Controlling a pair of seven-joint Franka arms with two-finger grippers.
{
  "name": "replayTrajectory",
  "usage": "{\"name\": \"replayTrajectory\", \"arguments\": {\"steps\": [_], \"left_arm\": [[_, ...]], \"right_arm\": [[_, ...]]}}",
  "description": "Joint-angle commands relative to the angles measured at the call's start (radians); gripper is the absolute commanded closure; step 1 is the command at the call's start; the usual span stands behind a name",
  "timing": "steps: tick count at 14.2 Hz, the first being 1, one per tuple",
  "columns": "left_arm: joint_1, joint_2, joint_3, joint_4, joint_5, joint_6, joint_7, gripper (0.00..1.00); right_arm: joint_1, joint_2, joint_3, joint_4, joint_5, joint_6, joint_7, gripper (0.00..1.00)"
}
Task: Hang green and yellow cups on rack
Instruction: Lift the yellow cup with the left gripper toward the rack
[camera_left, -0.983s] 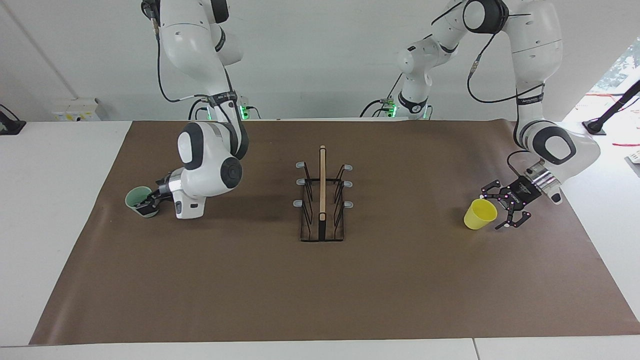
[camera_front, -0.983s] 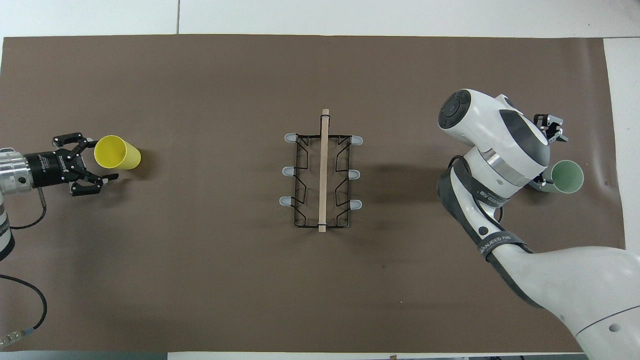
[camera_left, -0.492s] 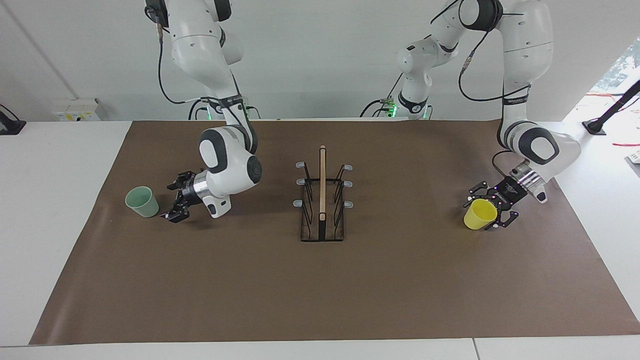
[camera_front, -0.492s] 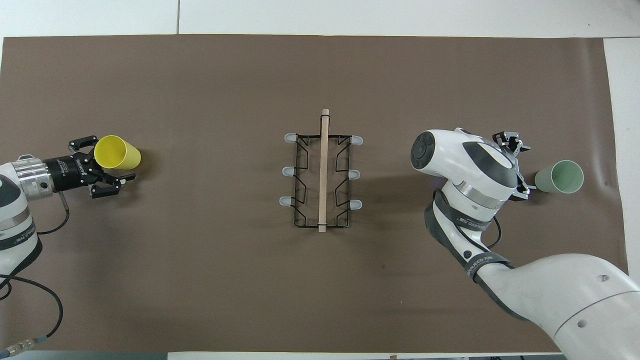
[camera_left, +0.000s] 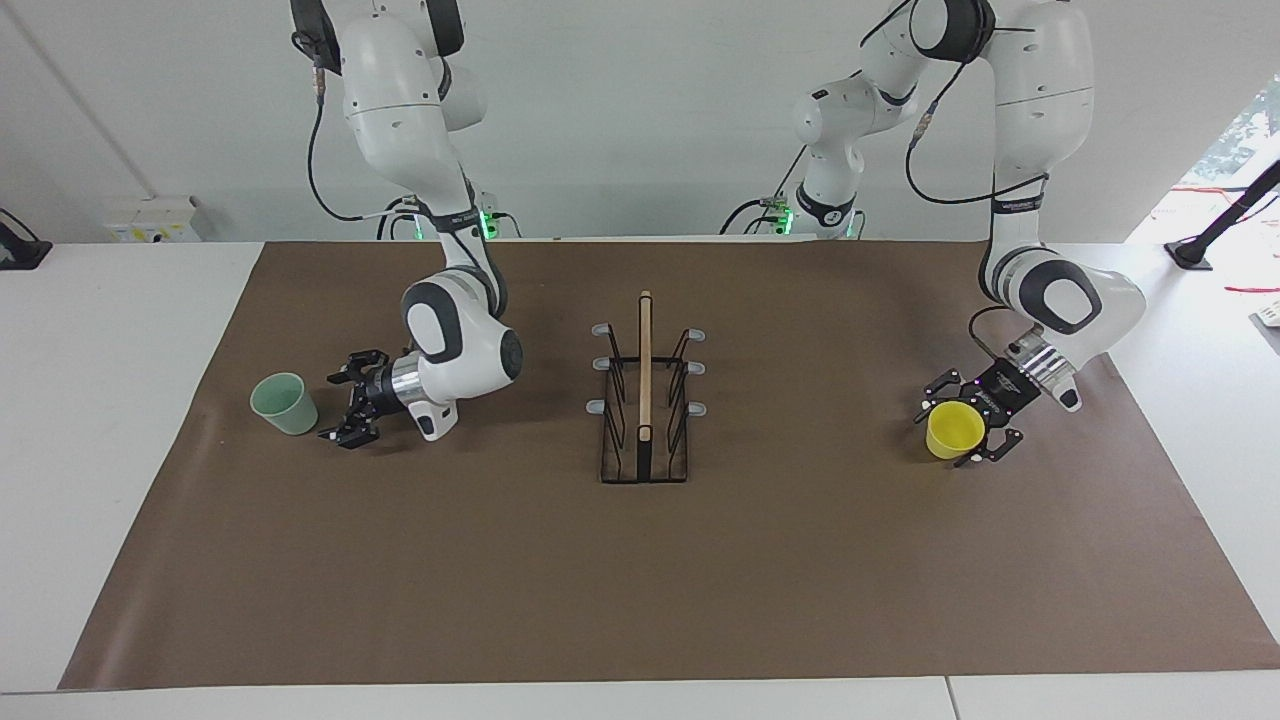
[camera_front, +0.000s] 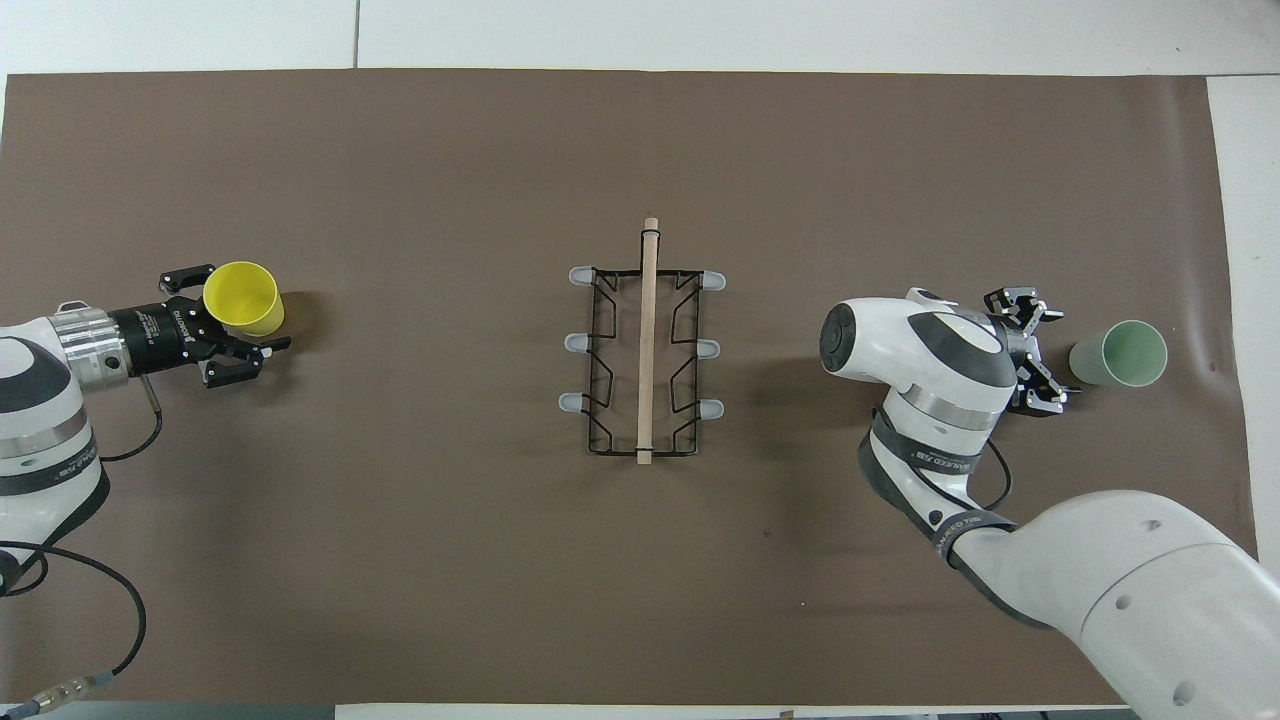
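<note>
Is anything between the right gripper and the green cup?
Nothing visible. The right gripper, jaws open, sits beside the green cup with only bare brown mat between them.

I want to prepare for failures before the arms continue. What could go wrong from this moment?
1. The left gripper stands open around the yellow cup, which looks tilted; when it closes, the cup could slip or be gripped crooked.
2. The right gripper is open beside the green cup, apart from it; a low approach might push the light cup toward the table's end.
3. The rack has close prongs; a crooked cup may miss one.
</note>
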Motion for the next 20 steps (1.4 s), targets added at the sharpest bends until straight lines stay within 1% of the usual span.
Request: {"name": "replayTrajectory", "arguments": {"steps": [1,3,5,7,8,9,11,13,15,17,18,20], "left_arm": [[-0.009,-0.032,0.007,-0.021,-0.023,0.021,0.022,1.0],[-0.007,-0.035,0.012,0.018,-0.019,0.01,0.006,1.0],[-0.015,-0.09,0.013,0.026,0.012,0.021,0.0,1.0],[-0.079,-0.159,0.015,0.019,0.104,0.076,-0.047,1.0],[-0.089,-0.19,0.013,0.02,0.191,0.084,-0.085,1.0],[-0.122,-0.21,0.012,0.026,0.268,0.081,-0.122,1.0],[-0.176,-0.247,0.012,0.048,0.378,0.078,-0.191,1.0],[-0.242,-0.276,0.013,0.061,0.498,0.079,-0.248,1.0],[-0.303,-0.282,0.01,0.1,0.643,0.074,-0.337,1.0],[-0.398,-0.288,0.012,0.124,0.789,0.074,-0.446,1.0],[-0.426,-0.288,0.01,0.133,0.857,0.071,-0.496,1.0],[-0.512,-0.29,0.01,0.143,1.033,0.058,-0.59,1.0]], "right_arm": [[-0.024,-0.011,0.007,-0.033,-0.069,0.039,0.048,0.0],[-0.042,-0.014,0.007,-0.061,-0.084,0.061,0.095,0.0],[-0.044,-0.017,0.007,-0.079,-0.094,0.065,0.148,0.0],[-0.051,-0.017,0.007,-0.081,-0.121,0.066,0.168,0.0],[-0.056,-0.017,0.007,-0.082,-0.138,0.066,0.168,0.0],[-0.062,-0.017,0.007,-0.082,-0.15,0.066,0.168,0.0],[-0.083,-0.017,0.007,-0.084,-0.193,0.072,0.168,0.0],[-0.099,-0.016,0.007,-0.086,-0.203,0.082,0.172,0.0],[-0.105,-0.019,0.007,-0.102,-0.204,0.08,0.197,0.0],[-0.105,-0.02,0.007,-0.11,-0.204,0.071,0.205,0.0],[-0.105,-0.022,0.007,-0.118,-0.204,0.066,0.205,0.0],[-0.117,-0.025,0.007,-0.127,-0.206,0.062,0.214,0.0]]}}
